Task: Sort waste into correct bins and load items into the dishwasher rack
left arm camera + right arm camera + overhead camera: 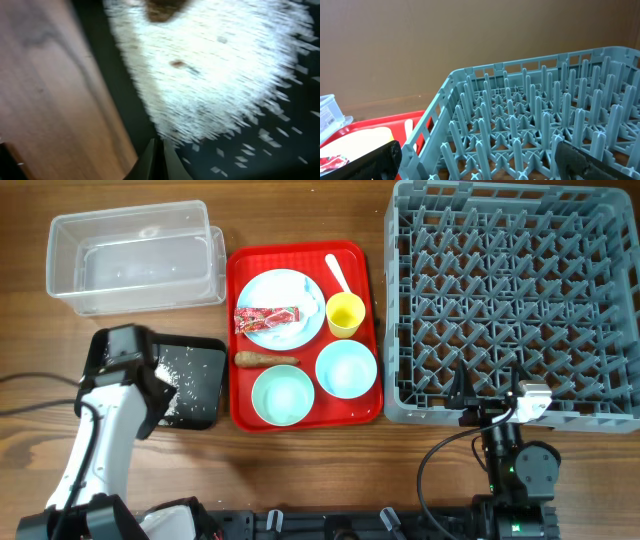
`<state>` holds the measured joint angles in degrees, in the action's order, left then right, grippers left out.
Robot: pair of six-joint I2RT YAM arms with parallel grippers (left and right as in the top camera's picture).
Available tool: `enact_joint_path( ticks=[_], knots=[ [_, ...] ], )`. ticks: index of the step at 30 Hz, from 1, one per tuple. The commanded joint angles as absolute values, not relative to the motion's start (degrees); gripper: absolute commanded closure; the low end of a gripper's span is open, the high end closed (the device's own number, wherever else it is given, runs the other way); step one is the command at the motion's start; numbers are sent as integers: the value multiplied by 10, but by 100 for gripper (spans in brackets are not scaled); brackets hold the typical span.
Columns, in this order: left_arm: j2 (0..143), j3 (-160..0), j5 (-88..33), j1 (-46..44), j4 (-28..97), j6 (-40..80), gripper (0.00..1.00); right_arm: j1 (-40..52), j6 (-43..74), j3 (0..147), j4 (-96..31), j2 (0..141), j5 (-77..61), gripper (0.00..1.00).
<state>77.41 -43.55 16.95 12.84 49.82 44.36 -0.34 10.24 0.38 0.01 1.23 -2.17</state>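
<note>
The left hand [161,157] hangs over the black tray [205,360], its two fingertips pressed together with nothing between them; just ahead of the tips lies a heap of white rice [210,65], blurred in the wrist view, with a small brown chunk [162,7] at its far edge and loose grains scattered to the hand's right; bare wooden table [45,90] shows past the tray's rim on the other side. The tray's long axis runs left to right; the clear tub [130,260] sits beyond it.

To this hand's right the red serving tray [370,280] carries the rest: the carrot-like stick [265,360] lies crosswise, pointing at the black tray; the red wrapper [267,316] lies the same way on the plate [285,285]; the spoon [337,275] slants down to the yellow cup [345,315]; two bowls [283,395] [346,368] sit nearest.

The right hand [477,160] is spread wide, grasping nothing; the dishwasher rack [530,115] fills the space straight ahead, its pegs upright; the red tray shows to its left.
</note>
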Motion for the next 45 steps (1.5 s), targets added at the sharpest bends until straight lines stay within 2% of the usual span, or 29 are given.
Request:
enact_joint_path(
  ticks=[1,7,9,12,17,20,22,23,26,32,39,45],
  knots=[
    [777,-413,168,194,494,453,94,-6,107,3,1,10,-31,0],
    [777,-370,161,224,498,452,92,-6,107,3,1,10,-30,0],
    [773,-372,161,224,497,453,94,-6,107,3,1,10,-31,0],
    [730,-407,161,224,507,453,96,-6,107,3,1,10,-30,0],
    [653,-417,160,224,485,474,92,-6,107,3,1,10,-31,0],
    [658,-415,103,224,489,476,91,-6,107,3,1,10,-31,0],
    [658,-414,140,224,470,476,92,-6,107,3,1,10,-30,0],
    [660,-414,149,224,457,474,96,-6,107,3,1,10,-31,0],
    [706,-410,157,224,397,467,96,-6,107,3,1,10,-31,0],
    [799,-410,173,233,391,468,96,-6,107,3,1,10,-31,0],
    [802,-394,59,323,436,470,96,-6,107,3,1,10,-30,0],
    [729,-393,56,329,424,465,96,-6,107,3,1,10,-31,0]
  ],
)
